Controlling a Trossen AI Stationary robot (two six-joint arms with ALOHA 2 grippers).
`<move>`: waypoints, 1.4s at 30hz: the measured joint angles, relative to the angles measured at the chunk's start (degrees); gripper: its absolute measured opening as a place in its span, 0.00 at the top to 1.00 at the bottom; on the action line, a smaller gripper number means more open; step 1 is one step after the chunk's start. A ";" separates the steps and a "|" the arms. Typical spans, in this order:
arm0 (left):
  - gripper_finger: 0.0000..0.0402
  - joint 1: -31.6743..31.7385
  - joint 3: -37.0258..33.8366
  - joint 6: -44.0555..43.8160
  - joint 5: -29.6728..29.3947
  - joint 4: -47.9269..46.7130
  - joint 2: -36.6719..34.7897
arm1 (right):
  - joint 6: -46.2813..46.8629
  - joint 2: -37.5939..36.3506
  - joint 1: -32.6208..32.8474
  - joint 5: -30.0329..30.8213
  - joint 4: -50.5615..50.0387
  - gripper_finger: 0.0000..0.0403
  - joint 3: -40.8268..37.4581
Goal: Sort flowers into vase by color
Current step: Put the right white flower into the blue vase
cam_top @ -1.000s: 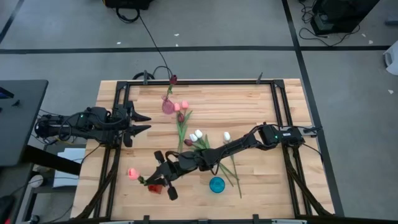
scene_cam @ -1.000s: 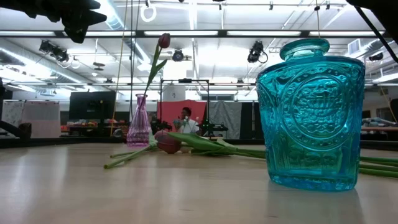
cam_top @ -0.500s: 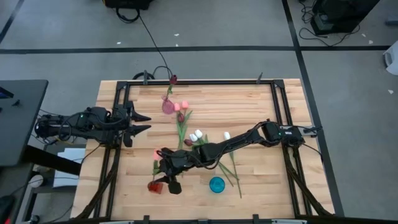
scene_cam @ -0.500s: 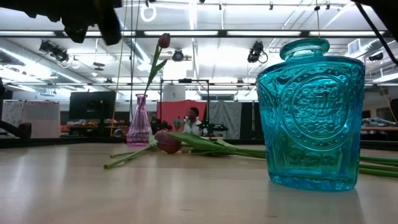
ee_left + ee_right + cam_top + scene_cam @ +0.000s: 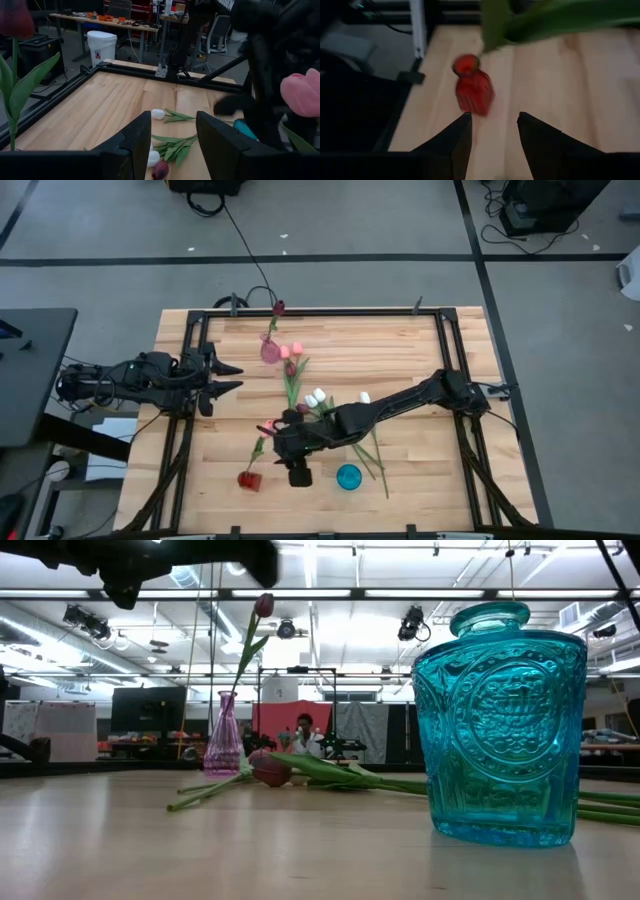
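Observation:
A pink tulip [image 5: 268, 426] leans in the small red vase [image 5: 249, 479], its stem down in the vase's mouth. My right gripper [image 5: 296, 470] hovers open just right of that vase [image 5: 474, 90], touching nothing. A maroon tulip [image 5: 279, 307] stands in the pink vase [image 5: 270, 350]. More flowers lie loose on the table: pink [image 5: 291, 350], maroon [image 5: 291, 368] and white [image 5: 316, 395] ones. The blue vase [image 5: 348, 476] holds nothing. My left gripper [image 5: 228, 378] waits open at the table's left.
A black metal frame [image 5: 190, 380] runs round the tabletop. Green stems [image 5: 375, 455] trail toward the blue vase [image 5: 500, 720]. Bare wood lies at the near left and far right.
My right gripper has swung the pink tulip up from lying toward the left edge until it leans in the red vase. It has then opened, let go, and drawn back toward the table's right. The tulip has stayed in the vase.

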 joint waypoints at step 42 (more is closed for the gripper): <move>0.59 0.00 -0.02 -1.37 -0.86 -2.51 0.00 | 53.92 -20.83 -7.38 -1.95 -26.08 0.65 -45.60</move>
